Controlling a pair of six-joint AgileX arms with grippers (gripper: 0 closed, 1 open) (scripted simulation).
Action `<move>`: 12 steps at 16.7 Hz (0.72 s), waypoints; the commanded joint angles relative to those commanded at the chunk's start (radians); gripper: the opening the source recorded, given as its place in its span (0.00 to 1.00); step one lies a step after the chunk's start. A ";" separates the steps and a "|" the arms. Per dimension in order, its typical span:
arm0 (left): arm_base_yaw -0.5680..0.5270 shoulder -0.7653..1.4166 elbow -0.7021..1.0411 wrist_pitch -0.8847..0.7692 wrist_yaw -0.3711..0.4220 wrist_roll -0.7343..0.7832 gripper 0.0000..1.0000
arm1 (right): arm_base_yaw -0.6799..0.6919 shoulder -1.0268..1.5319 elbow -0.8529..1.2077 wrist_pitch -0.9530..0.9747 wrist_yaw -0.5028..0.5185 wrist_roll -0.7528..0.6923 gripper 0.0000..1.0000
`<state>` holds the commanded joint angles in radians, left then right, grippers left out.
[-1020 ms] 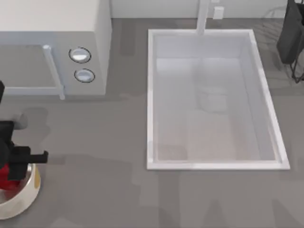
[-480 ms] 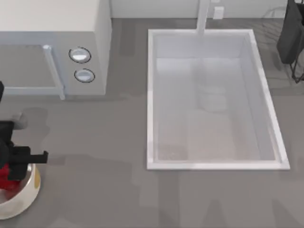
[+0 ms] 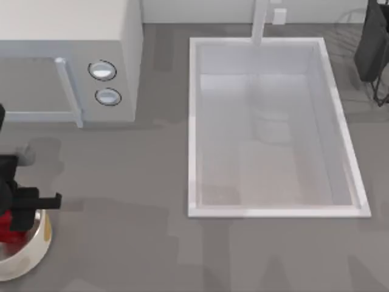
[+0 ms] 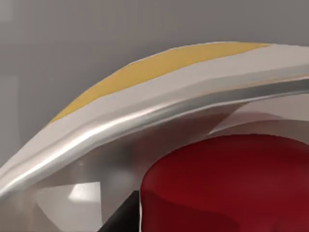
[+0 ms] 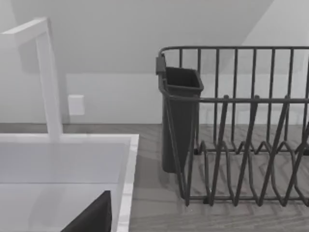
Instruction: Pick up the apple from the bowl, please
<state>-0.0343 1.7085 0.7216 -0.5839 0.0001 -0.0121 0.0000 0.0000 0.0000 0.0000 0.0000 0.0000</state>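
1. At the near left corner of the surface (image 3: 121, 243), the bowl (image 3: 33, 252) sat partly cut off by the top view's left edge, its cream wall curving round a pale, glossy inside.
2. The apple (image 3: 7, 230) lay inside the bowl, deep red, with only a patch of it seen from above beneath the dark arm.
3. The left gripper (image 3: 13, 214) was down in the bowl right over the apple; whether its jaws were released or clenched on the fruit could not be told.
4. In the left wrist view the apple (image 4: 227, 186) sat very close, with the bowl's rim (image 4: 145, 104) arching beyond it and a yellow-orange spot on the outer wall.
5. Farther back on the left stood a white microwave (image 3: 73, 55) with two round knobs on its front.
6. To the right of the middle, a white sink (image 3: 194, 121) was sunk into the surface, with a pale faucet (image 3: 260, 21) rising at its far edge.
7. A dark dish rack stood at the far right corner (image 3: 372, 42), beside the sink.
8. The right wrist view showed the faucet (image 5: 46, 77), the sink's corner (image 5: 128, 164), and a dark wire dish rack (image 5: 241, 125) with a dark cup-shaped holder at its end.
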 joint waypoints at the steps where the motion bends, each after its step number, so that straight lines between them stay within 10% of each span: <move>1: 0.000 0.000 0.000 0.000 0.000 0.000 0.00 | 0.000 0.000 0.000 0.000 0.000 0.000 1.00; 12: 0.009 -0.135 0.106 -0.160 0.009 -0.008 0.00 | 0.000 0.000 0.000 0.000 0.000 0.000 1.00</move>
<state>-0.0257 1.5733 0.8274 -0.7443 0.0094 -0.0201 0.0000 0.0000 0.0000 0.0000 0.0000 0.0000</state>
